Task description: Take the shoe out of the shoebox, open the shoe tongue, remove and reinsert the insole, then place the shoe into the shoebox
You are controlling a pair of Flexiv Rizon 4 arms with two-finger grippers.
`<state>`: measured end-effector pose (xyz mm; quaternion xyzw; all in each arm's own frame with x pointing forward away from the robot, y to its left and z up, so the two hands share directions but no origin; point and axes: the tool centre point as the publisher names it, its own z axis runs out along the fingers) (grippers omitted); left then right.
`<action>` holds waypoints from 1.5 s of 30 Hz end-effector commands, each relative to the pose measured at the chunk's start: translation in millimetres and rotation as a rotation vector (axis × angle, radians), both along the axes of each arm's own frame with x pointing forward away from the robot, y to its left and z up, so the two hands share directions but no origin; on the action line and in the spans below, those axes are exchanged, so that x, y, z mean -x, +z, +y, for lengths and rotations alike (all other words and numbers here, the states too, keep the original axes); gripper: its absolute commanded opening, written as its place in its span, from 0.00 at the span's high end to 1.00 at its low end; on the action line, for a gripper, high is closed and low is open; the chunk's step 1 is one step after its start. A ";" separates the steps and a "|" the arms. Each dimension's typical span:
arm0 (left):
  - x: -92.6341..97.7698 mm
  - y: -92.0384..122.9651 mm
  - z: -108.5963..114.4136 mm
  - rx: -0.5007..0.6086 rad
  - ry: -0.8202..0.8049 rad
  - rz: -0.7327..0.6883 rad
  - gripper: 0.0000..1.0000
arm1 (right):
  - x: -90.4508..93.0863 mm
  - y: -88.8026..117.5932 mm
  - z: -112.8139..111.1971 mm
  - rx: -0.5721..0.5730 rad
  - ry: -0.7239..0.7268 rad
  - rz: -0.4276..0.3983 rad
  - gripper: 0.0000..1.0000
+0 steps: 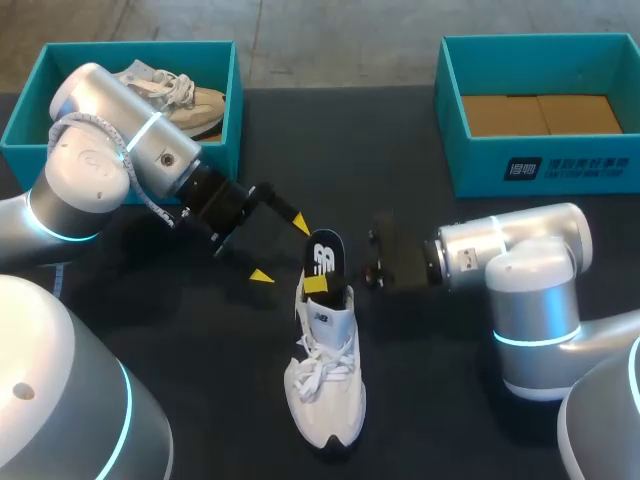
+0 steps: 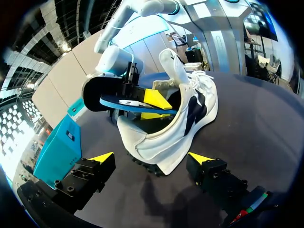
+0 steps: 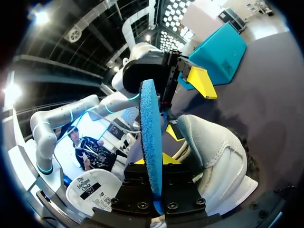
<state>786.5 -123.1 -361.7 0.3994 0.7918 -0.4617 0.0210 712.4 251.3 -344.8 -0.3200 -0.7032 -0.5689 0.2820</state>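
Insole step, seemingly: the right tool [image 3: 153, 164] pinches the insole [image 1: 324, 258] lying nearly flat at the white sneaker [image 1: 325, 385]'s opening, the left tool [image 1: 281, 249] spread wide near the heel, which probably needs steadying next.

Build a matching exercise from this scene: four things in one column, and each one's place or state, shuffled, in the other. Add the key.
Things:
1. insole
2. white shoe
3. tan shoe
4. left gripper

Place or state:
A. open, near the white shoe's heel
B. inside the left shoebox
C. on the black table, laces up
D. clamped in the right gripper

Pairs: 1-D, 2-C, 3-B, 4-A
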 end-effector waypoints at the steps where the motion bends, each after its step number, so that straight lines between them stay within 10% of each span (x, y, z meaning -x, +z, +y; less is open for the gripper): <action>1: -0.4 -1.1 -0.3 0.000 -0.001 0.000 0.00 | 6.7 -2.2 1.0 0.008 0.000 0.006 1.00; 13: -0.4 -1.1 -0.3 0.000 -0.001 0.000 0.00 | 13.3 -0.6 1.6 0.013 0.000 0.011 1.00; 18: -0.4 -1.1 -0.3 0.000 -0.001 0.000 0.00 | 5.8 6.7 2.9 0.012 -0.002 -0.017 0.63; 36: -0.4 -1.1 -0.3 0.000 -0.001 0.000 0.00 | -16.0 17.8 4.9 0.020 0.007 -0.049 1.00; 45: -0.4 -1.1 -0.3 0.000 -0.001 0.000 0.00 | -16.9 10.6 5.3 0.016 0.004 -0.022 1.00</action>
